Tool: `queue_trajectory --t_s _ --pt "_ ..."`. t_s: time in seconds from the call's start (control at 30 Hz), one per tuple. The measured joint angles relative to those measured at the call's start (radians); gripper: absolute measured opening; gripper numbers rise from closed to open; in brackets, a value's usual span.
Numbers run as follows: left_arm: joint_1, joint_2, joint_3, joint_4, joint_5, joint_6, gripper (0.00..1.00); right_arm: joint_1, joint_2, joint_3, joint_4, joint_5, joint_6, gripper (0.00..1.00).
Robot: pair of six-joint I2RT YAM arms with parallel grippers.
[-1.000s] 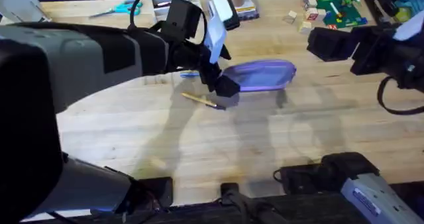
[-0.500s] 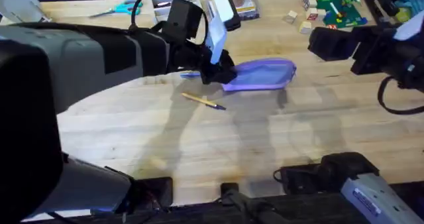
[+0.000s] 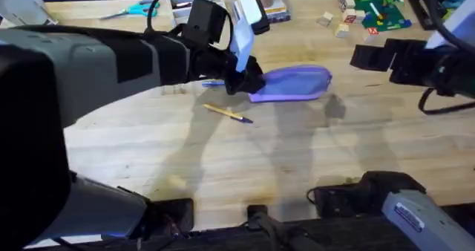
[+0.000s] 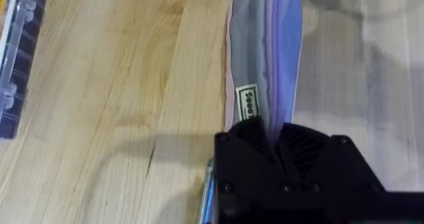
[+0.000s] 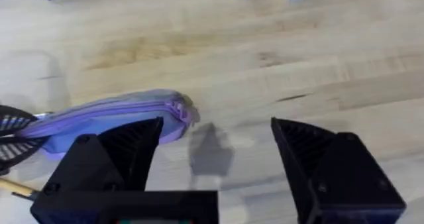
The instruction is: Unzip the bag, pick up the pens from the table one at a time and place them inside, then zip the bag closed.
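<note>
Lying on the worktop (image 3: 312, 154), the bag (image 3: 293, 84) has its near end pinched in the left pincer (image 3: 246, 82), whose jaws are closed on the fabric. A yellow pen (image 3: 228, 113) rests just beside it. Hovering apart, the right pincer (image 5: 215, 148) gapes wide, holding nothing.

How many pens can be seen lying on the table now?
2. The yellow pen lies on the table before the bag. The blue pen lies beside the left gripper, mostly hidden.
</note>
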Motion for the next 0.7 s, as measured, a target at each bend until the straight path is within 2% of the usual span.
queue_trajectory --t_s 0.07,0.1,0.3,0.57,0.7 --pt "0.0 0.0 0.0 0.0 0.0 0.0 0.042 -0.017 0.037 0.0 -0.001 -0.008 -0.025 0.996" --pt "0.0 0.0 0.0 0.0 0.0 0.0 0.042 -0.032 0.101 0.0 -0.016 -0.058 -0.108 0.997" --pt "0.0 0.0 0.0 0.0 0.0 0.0 0.042 -0.033 0.224 0.001 -0.031 -0.153 -0.329 0.996" --pt "0.0 0.0 0.0 0.001 0.0 0.0 0.042 -0.033 0.382 0.001 0.009 -0.17 -0.664 0.997" --pt "0.0 0.0 0.0 0.001 0.0 0.0 0.042 -0.033 0.424 0.001 0.011 -0.17 -0.753 0.997"
